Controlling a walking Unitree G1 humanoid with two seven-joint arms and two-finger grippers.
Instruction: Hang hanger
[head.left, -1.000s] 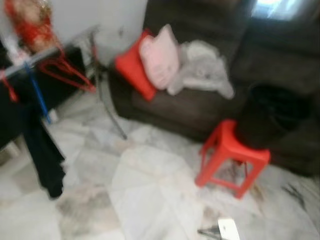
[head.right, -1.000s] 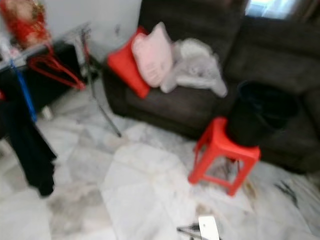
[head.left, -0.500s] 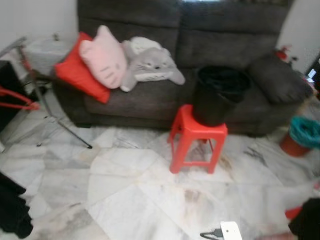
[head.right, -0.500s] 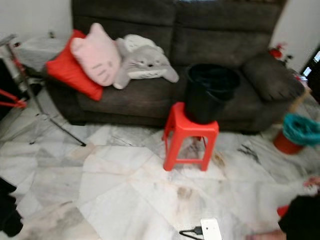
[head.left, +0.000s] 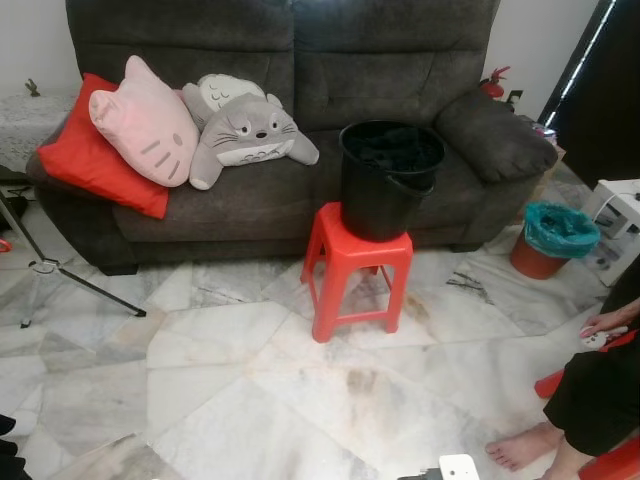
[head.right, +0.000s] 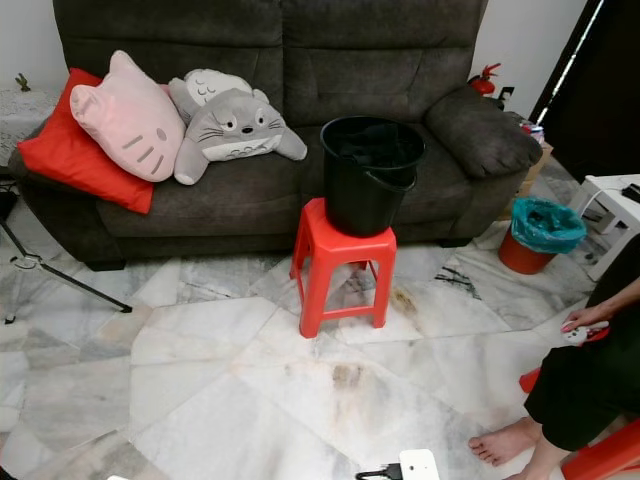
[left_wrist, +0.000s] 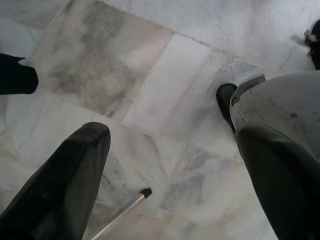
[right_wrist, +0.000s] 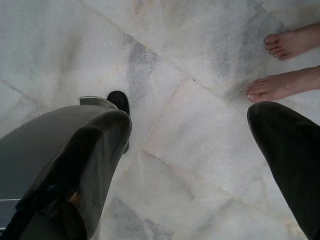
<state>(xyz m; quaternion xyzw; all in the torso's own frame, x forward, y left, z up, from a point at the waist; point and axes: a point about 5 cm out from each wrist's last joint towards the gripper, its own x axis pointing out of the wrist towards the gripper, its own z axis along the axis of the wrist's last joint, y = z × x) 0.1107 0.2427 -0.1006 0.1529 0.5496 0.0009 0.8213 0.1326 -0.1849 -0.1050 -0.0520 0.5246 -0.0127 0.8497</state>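
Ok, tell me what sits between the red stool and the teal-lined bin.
Nothing: between the red stool and the bin there is just bare marble floor with dark smudges, seen in both eye views.

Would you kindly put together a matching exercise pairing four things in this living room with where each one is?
Things:
1. black bucket
2. pink cushion
3. teal-lined bin
4. red stool

Places:
A. on the floor beside the sofa's right armrest
B. on the marble floor in front of the sofa
C. on top of the red stool
D. on the sofa, leaning on a red cushion

Pairs: 1-C, 2-D, 3-A, 4-B
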